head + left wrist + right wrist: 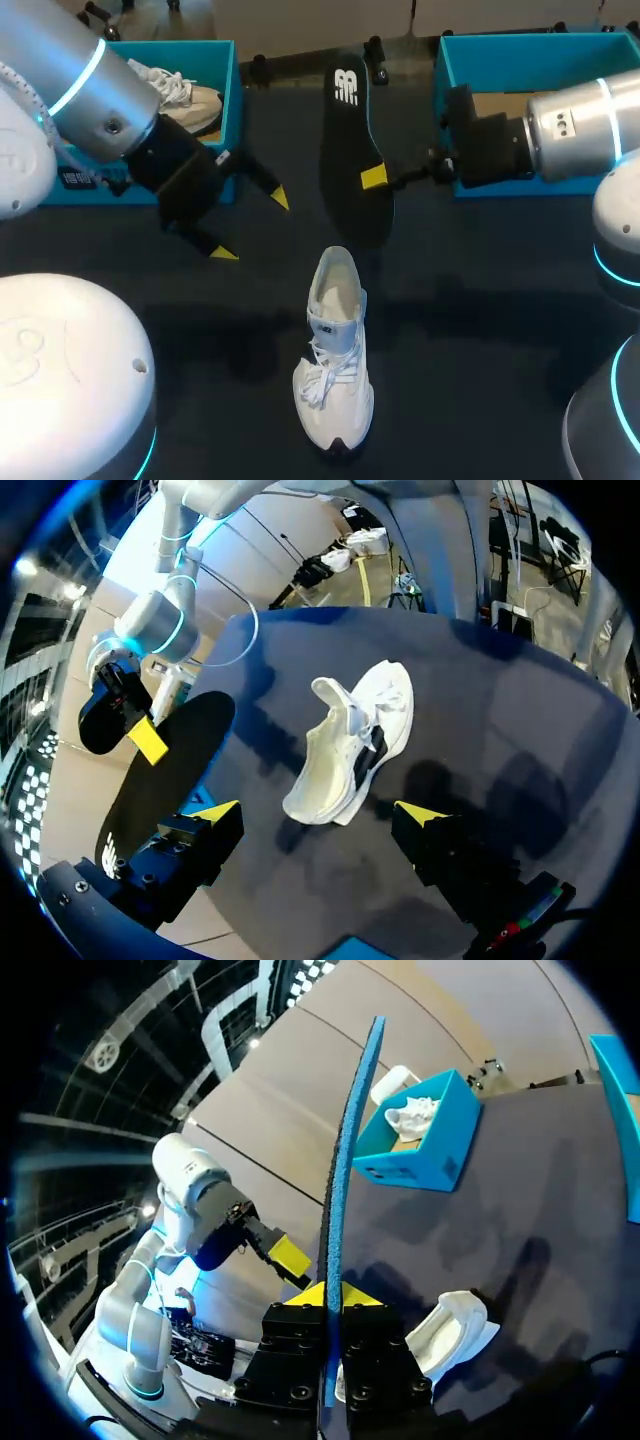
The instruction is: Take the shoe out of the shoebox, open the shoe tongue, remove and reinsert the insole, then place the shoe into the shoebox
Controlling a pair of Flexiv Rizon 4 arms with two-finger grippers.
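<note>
A white sneaker [335, 350] stands upright on its sole at the middle of the dark table [480, 330]. It is out of its box, its mouth gaping toward the far side and its laced toe toward the robot. The right gripper [375, 180] is clamped on the edge of the black insole [350, 120] and holds it in the air beyond the shoe's heel, apart from it. That looks like the removal half of the job done, with reinsertion not yet begun. The right wrist view shows the insole edge-on, its blue underside rising from between the fingers. The left gripper [250, 225] hangs with fingers spread and nothing in them between the left shoebox [170, 45] and the sneaker, probably placed to steady the shoe. A second sneaker [185, 100] lies in that teal box. The right shoebox [500, 38], also teal, shows a bare brown floor. A white logo marks the insole's face, and print on a small label on the left shoebox's end wall is too small to read.
</note>
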